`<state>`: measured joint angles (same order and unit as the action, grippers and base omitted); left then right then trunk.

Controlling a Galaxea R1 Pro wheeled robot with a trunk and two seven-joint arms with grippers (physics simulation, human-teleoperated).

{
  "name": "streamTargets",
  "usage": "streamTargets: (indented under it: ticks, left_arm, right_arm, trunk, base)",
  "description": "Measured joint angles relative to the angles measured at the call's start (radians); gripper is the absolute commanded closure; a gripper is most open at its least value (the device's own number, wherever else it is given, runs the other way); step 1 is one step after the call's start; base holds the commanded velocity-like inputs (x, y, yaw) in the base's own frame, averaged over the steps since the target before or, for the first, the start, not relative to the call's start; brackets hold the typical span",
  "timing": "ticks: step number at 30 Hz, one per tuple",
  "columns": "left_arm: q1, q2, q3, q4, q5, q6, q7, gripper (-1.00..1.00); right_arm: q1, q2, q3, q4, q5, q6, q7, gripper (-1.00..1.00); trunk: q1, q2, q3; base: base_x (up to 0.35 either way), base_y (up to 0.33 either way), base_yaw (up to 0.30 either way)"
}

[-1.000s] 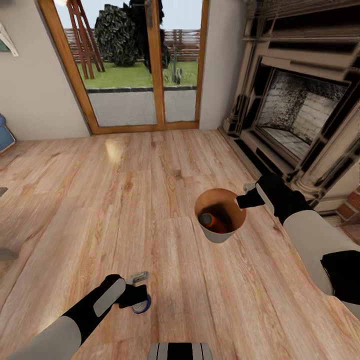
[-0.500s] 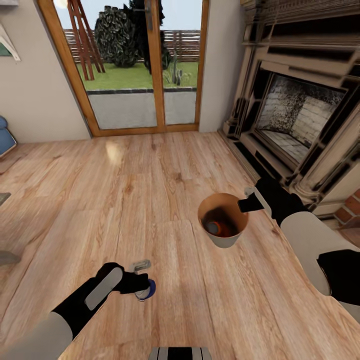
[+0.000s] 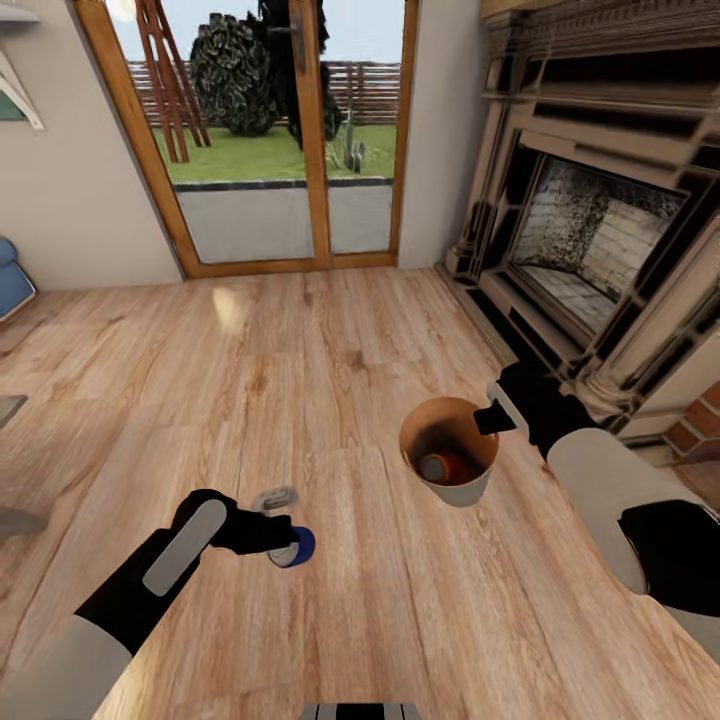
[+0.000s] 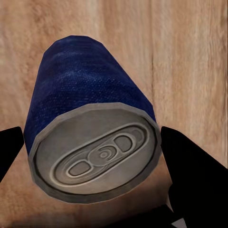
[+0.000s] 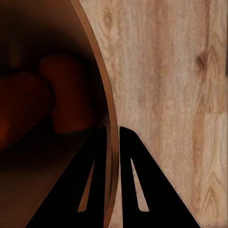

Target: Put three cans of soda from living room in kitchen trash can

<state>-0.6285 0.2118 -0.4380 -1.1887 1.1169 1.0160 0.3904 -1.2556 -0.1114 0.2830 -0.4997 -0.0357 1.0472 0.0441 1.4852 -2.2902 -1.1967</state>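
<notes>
My left gripper [image 3: 280, 540] is shut on a dark blue can of soda [image 3: 296, 547], held above the wood-plank floor at the lower left. In the left wrist view the blue can [image 4: 90, 118] shows its grey top between the two black fingers [image 4: 192, 178]. The trash can [image 3: 470, 490], grey-tan outside and brown inside, hangs from my right gripper [image 3: 490, 420], which is shut on its rim. An orange can [image 3: 440, 466] lies inside it. The right wrist view shows the rim [image 5: 110, 128] pinched between the fingers [image 5: 135, 185], with orange cans [image 5: 71, 99] in the dark interior.
This is the living room. Wood-framed glass doors [image 3: 270, 130] stand at the back, and the fireplace [image 3: 600, 240] with its carved surround fills the right side. Red brick [image 3: 690, 430] shows at the right edge. A blue object [image 3: 12, 275] sits at the far left.
My left gripper with the blue can has risen and shifted slightly right. The trash can in my right gripper has drifted a little right and down in the view; the camera has shifted slightly.
</notes>
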Motion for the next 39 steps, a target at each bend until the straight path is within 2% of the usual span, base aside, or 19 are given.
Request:
streamTargets:
  ticks: [5, 10, 12, 13, 16, 17, 19, 22, 24, 25, 29, 33, 36, 39]
  left_arm:
    - [-0.012, 0.000, 0.014, -0.028, 0.003, 0.031, 0.000, 1.00]
    - [-0.037, 0.000, 0.018, -0.048, 0.006, 0.031, 0.000, 1.00]
    - [-0.048, 0.000, 0.018, -0.066, 0.008, 0.031, -0.001, 1.00]
    - [-0.053, 0.000, 0.018, -0.081, 0.007, 0.030, -0.001, 1.00]
    - [-0.063, 0.000, 0.018, -0.112, 0.017, 0.030, -0.001, 1.00]
    - [-0.069, 0.000, 0.018, -0.122, 0.025, 0.030, -0.001, 1.00]
    - [-0.075, 0.002, 0.017, -0.133, 0.036, 0.031, -0.001, 1.00]
    - [-0.086, 0.007, 0.017, -0.153, 0.055, 0.031, -0.001, 1.00]
    - [-0.091, 0.019, 0.017, -0.165, 0.080, 0.031, -0.001, 1.00]
    - [-0.098, 0.025, 0.017, -0.170, 0.103, 0.030, -0.001, 1.00]
    - [-0.130, 0.033, 0.017, -0.175, 0.152, 0.030, -0.001, 1.00]
    - [-0.155, 0.036, 0.016, -0.177, 0.171, 0.031, -0.001, 1.00]
    - [-0.162, 0.035, 0.017, -0.176, 0.179, 0.031, -0.002, 1.00]
    - [-0.167, 0.030, 0.016, -0.176, 0.205, 0.031, -0.004, 1.00]
  right_arm:
    - [0.011, 0.007, 0.001, 0.035, -0.007, 0.000, -0.009, 1.00]
    - [0.018, 0.022, 0.003, 0.147, 0.007, -0.018, -0.021, 1.00]
    - [0.019, 0.037, -0.001, 0.180, -0.010, -0.053, -0.058, 1.00]
    - [0.019, 0.051, -0.005, 0.203, -0.022, -0.077, -0.101, 1.00]
    - [0.027, 0.081, -0.003, 0.240, -0.005, -0.128, -0.195, 1.00]
    - [0.036, 0.091, -0.001, 0.250, 0.003, -0.151, -0.231, 1.00]
    - [0.043, 0.100, 0.002, 0.257, 0.010, -0.166, -0.257, 1.00]
    - [0.051, 0.114, -0.008, 0.264, -0.018, -0.192, -0.280, 1.00]
    - [0.059, 0.119, -0.011, 0.267, -0.025, -0.219, -0.289, 1.00]
    - [0.067, 0.121, -0.009, 0.269, -0.019, -0.237, -0.293, 1.00]
    - [0.081, 0.123, -0.002, 0.272, -0.001, -0.265, -0.300, 1.00]
    - [0.087, 0.125, -0.007, 0.274, -0.017, -0.280, -0.311, 1.00]
    - [0.090, 0.128, -0.001, 0.281, -0.003, -0.290, -0.321, 1.00]
    - [0.092, 0.137, -0.006, 0.305, -0.013, -0.332, -0.342, 1.00]
  trunk:
    - [-0.019, 0.035, 0.016]
    - [-0.038, 0.070, 0.031]
    - [-0.046, 0.084, 0.038]
    - [-0.050, 0.091, 0.041]
    - [-0.061, 0.112, 0.050]
    - [-0.065, 0.119, 0.053]
    - [-0.073, 0.133, 0.060]
    - [-0.084, 0.154, 0.069]
    - [-0.092, 0.168, 0.075]
    - [-0.096, 0.175, 0.078]
    - [-0.111, 0.203, 0.091]
    - [-0.127, 0.231, 0.103]
    - [-0.138, 0.252, 0.113]
    - [-0.150, 0.273, 0.122]
  base:
    - [0.000, 0.000, 0.000]
    - [0.000, 0.000, 0.000]
    - [0.000, 0.000, 0.000]
    - [0.000, 0.000, 0.000]
    - [0.000, 0.000, 0.000]
    - [0.000, 0.000, 0.000]
    - [0.000, 0.000, 0.000]
    - [0.000, 0.000, 0.000]
    - [0.000, 0.000, 0.000]
    - [0.000, 0.000, 0.000]
    - [0.000, 0.000, 0.000]
    - [0.000, 0.000, 0.000]
    - [0.000, 0.000, 0.000]
    - [0.000, 0.000, 0.000]
